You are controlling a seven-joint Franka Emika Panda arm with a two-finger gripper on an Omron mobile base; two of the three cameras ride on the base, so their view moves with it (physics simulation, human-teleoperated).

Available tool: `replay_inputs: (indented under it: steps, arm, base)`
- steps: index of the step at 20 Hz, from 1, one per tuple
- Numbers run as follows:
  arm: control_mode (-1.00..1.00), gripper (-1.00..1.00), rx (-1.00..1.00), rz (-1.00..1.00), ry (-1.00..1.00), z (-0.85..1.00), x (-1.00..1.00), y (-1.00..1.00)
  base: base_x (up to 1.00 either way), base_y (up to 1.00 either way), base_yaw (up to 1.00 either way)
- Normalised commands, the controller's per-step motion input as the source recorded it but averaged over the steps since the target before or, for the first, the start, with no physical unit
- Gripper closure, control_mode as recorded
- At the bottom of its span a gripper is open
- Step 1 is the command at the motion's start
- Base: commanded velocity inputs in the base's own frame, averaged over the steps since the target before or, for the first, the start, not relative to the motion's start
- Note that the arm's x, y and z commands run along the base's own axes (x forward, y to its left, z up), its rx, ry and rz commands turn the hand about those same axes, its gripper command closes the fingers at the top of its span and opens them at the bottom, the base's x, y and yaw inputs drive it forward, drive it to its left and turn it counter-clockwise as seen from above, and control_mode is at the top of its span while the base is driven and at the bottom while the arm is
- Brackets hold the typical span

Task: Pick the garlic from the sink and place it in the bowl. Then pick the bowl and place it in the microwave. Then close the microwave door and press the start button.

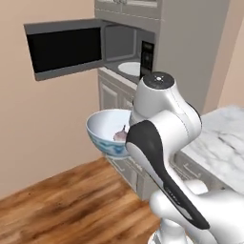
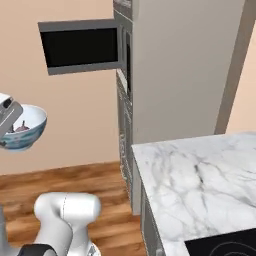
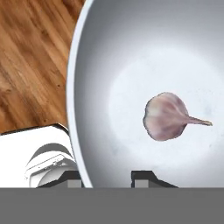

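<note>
My gripper (image 3: 109, 178) is shut on the near rim of the bowl (image 3: 144, 57), one fingertip inside it and one outside. The bowl (image 1: 106, 127), white inside and blue-green patterned outside, hangs level in the air above the wooden floor, left of the cabinets. The garlic (image 3: 166, 116) lies in the bowl's bottom, a pale pinkish bulb (image 1: 121, 135) with its tip pointing sideways. Above and beyond it, the microwave (image 1: 125, 45) stands open, its door (image 1: 66, 47) swung out to the left. In the right base view the bowl (image 2: 31, 129) sits at the left edge. The sink is out of view.
A flat white plate (image 1: 129, 68) lies inside the microwave, next to the black keypad panel (image 1: 147, 58). A marble counter (image 2: 200, 175) lies to the right, with a dark cooktop (image 2: 225, 247) at its near corner. Wooden floor (image 1: 62, 205) spreads below the bowl.
</note>
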Motion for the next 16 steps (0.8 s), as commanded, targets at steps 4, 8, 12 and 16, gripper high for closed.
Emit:
replay_inputs:
  steps: [4,8,12,16]
  arm:
    - [1.0,1.0,0.0,0.0,0.0,0.0,0.0,0.0]
    - [1.0,1.0,0.0,0.0,0.0,0.0,0.0,0.0]
    - [1.0,1.0,0.0,0.0,0.0,0.0,0.0,0.0]
    - [1.0,1.0,0.0,0.0,0.0,0.0,0.0,0.0]
  base:
    - [0.53,0.29,-0.7]
    - [0.35,0.67,-0.7]
    - [0.08,1.0,-0.41]
    - [0.05,0.97,-0.37]
